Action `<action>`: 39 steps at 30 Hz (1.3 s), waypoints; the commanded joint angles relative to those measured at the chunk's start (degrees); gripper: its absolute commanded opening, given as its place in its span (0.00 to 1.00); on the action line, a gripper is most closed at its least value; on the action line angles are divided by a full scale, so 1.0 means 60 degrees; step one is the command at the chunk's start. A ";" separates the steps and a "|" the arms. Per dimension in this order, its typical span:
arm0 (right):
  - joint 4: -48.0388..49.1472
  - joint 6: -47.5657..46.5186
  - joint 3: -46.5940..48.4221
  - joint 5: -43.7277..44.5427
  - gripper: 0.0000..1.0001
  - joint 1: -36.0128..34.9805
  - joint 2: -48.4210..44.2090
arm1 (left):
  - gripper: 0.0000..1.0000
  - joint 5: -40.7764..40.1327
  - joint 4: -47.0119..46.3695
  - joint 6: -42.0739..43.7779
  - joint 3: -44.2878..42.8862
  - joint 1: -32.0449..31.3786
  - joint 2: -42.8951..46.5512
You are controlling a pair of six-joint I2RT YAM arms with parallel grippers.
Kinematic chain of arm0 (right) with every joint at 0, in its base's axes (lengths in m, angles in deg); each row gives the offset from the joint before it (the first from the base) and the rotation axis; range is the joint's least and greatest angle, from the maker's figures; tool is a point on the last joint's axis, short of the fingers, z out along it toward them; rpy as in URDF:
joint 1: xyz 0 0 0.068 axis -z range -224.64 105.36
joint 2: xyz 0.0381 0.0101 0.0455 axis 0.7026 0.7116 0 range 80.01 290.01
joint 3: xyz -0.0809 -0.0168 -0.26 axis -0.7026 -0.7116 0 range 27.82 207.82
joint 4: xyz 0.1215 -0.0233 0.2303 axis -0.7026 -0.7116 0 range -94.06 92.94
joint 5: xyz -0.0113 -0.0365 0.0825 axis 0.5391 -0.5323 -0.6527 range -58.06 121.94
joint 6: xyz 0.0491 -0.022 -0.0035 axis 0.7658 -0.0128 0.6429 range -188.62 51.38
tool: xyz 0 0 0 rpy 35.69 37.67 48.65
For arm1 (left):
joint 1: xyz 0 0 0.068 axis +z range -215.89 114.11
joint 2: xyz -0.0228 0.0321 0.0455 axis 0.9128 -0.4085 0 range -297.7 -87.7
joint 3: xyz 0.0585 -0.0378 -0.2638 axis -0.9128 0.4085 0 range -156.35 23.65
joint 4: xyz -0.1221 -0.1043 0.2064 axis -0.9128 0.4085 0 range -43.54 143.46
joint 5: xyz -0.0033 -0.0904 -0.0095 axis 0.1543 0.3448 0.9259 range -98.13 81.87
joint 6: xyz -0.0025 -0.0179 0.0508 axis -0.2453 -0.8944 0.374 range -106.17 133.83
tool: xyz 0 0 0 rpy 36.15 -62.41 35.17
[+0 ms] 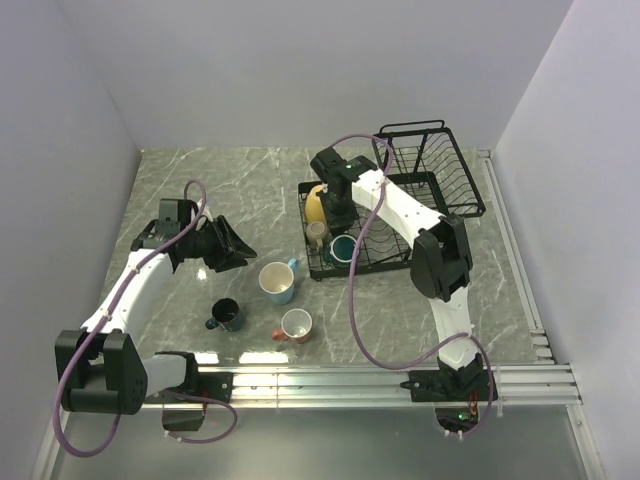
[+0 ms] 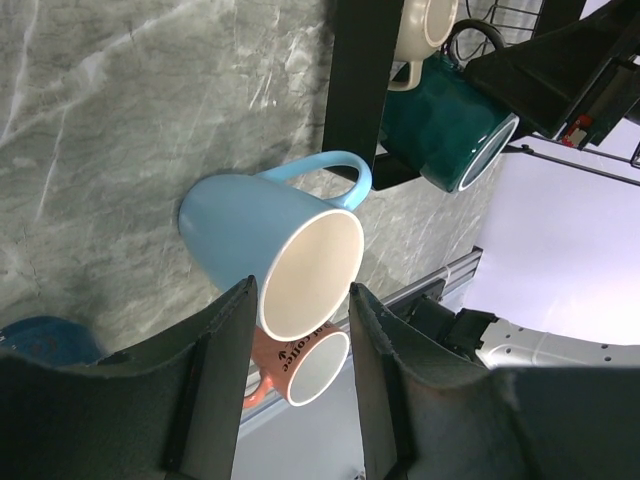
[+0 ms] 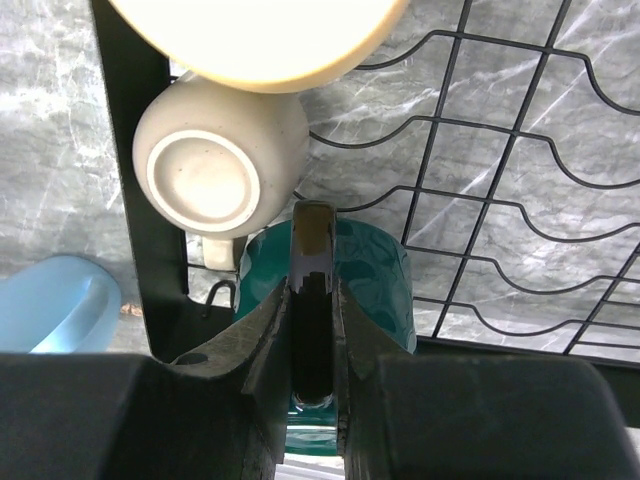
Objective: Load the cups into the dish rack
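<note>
Right pincer: the right gripper (image 3: 313, 330) is pinched on the dark glossy handle of the dark green ceramic mug (image 3: 375, 280), which lies in the flat lower tray of the black wire dish rack (image 3: 500, 150)
Left pincer: the left gripper (image 2: 300, 330) is spread wide, its fingers short of the light blue ceramic mug (image 2: 265, 245), not touching it as far as I can tell
Step in hand: seemingly setting the green mug in the tray; the blue one looks next
Next move: right fingers should part and lift off; left should come forward and pinch the blue mug's wall
In the rack: yellow mug (image 1: 316, 203) and small cream mug (image 3: 220, 160), base up, just beside the green one
On the table: dark navy mug (image 1: 226, 314) and salmon-pink mug (image 1: 296, 324), near the blue one
</note>
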 commanded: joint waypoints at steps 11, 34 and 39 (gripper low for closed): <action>-0.0693 0.0233 -0.0046 0.0179 0.68 0.0040 0.0007 | 0.47 0.0128 -0.0195 -0.0076 0.0002 0.0032 0.0230; -0.1704 0.0731 0.1946 0.0502 0.81 0.0025 -0.0872 | 0.47 -0.1102 0.0595 0.0568 -0.0613 0.0032 -0.0165; -0.1836 0.0906 0.2312 0.0561 0.81 0.0025 -0.1267 | 0.46 -0.1526 0.0829 0.0773 -0.0774 -0.0202 -0.0107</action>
